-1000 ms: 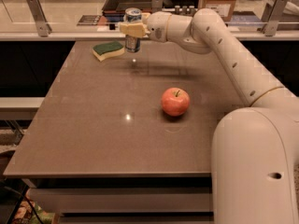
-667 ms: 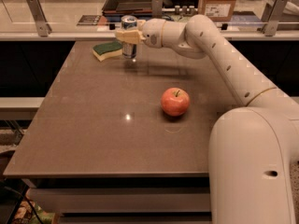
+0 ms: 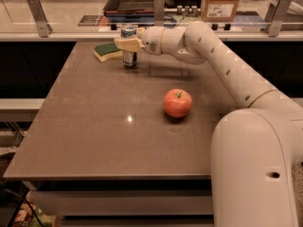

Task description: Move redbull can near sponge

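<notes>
You are dealing with a thin-walled metal can: stiff enough to hold its shape under a moderate squeeze, but smooth, likely slippery, and easy to dent if clamped hard. Whether it is full or empty cannot be read here, so treat its weight as unknown. Being tall and narrow, it will tip readily. The best hold is across the round body at or above mid-height, and that is where the gripper sits now, at the far left part of the surface.

The pale fingers appear closed around the redbull can. Its shiny top shows just above them, its lower body hangs below them, and its base looks to be at or barely off the surface – I cannot tell which.

The sponge lies just beyond the fingertips, close beside the can. The apple sits well apart, back toward the arm's base.
</notes>
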{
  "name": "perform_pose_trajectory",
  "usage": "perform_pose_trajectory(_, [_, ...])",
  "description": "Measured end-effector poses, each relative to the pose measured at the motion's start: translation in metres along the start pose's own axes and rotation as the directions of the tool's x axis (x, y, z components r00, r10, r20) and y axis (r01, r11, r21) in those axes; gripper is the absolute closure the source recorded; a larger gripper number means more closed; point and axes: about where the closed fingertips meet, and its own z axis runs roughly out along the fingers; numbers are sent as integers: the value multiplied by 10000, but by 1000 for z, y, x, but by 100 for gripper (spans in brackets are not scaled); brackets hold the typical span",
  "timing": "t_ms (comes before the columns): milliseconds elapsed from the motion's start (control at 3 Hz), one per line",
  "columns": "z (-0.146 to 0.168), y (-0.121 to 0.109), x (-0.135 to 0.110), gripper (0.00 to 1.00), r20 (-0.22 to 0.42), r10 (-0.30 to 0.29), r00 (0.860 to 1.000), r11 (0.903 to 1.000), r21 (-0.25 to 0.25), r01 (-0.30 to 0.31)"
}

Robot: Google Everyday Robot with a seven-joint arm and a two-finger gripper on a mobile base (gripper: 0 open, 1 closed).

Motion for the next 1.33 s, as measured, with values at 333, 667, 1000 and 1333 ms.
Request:
perform_pose_trajectory(333, [3, 1, 5, 100, -87, 16, 10000, 10000, -17, -16])
perform_pose_trajectory(667, [6, 3, 5, 82, -83, 25, 10000, 10000, -68, -25])
perform_pose_trajectory(1000, [9, 5, 5, 59, -79, 33, 10000, 9999, -117, -34])
perform_pose_trajectory(1333, [12, 6, 5, 36, -75, 41, 10000, 9999, -165, -43])
